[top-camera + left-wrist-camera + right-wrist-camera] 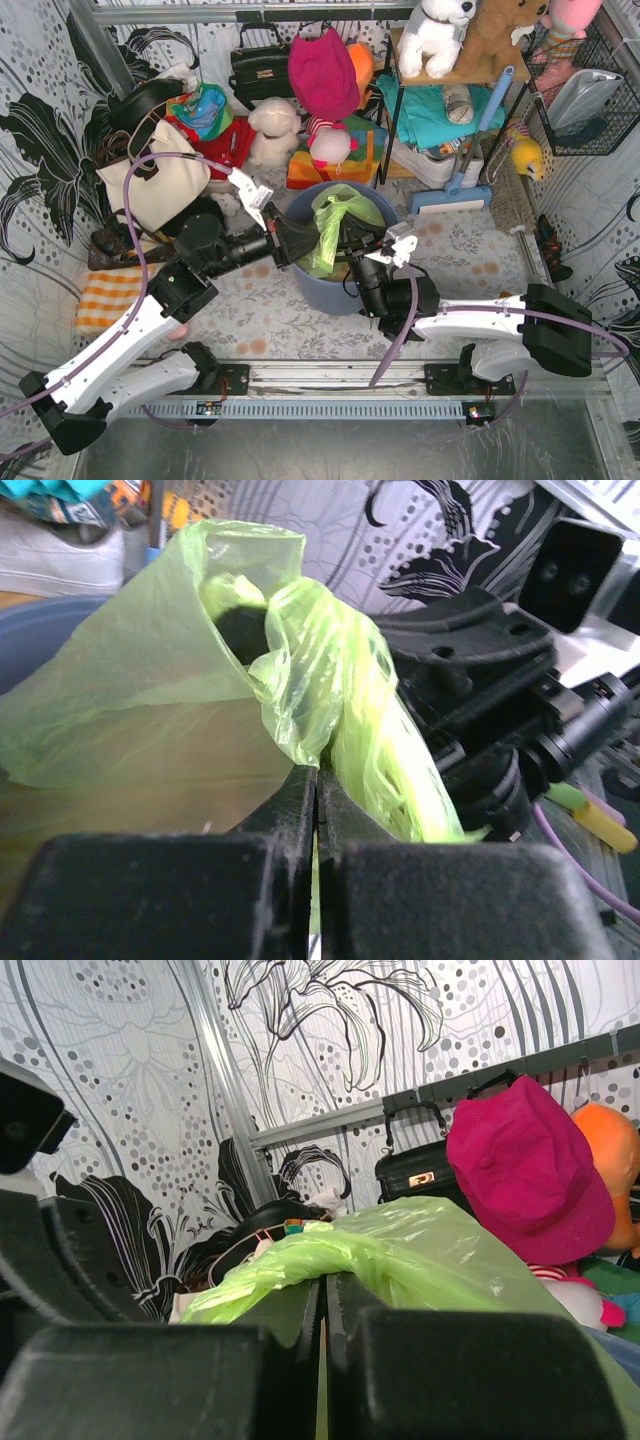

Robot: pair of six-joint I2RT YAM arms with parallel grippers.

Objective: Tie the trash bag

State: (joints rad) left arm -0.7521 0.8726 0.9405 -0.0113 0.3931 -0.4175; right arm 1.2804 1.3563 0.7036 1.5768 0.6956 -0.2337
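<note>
The light-green translucent trash bag (335,225) sits in the blue-grey round bin (330,290), its top gathered into twisted folds. My left gripper (298,240) reaches in from the left and is shut on a bunched flap of the trash bag (300,670); green film shows between the closed jaws. My right gripper (350,240) comes from the right, over the bin's near rim, and is shut on another twisted flap of the trash bag (400,1250). The two grippers are close together above the bin. Brown paper shows through the bag in the left wrist view.
A cream tote bag (160,180) with dark straps lies at the left. Plush toys, a magenta cap (322,70) and a black handbag (262,65) crowd the back. A shelf rack (450,110) stands at the back right. An orange checked cloth (105,298) lies at the left.
</note>
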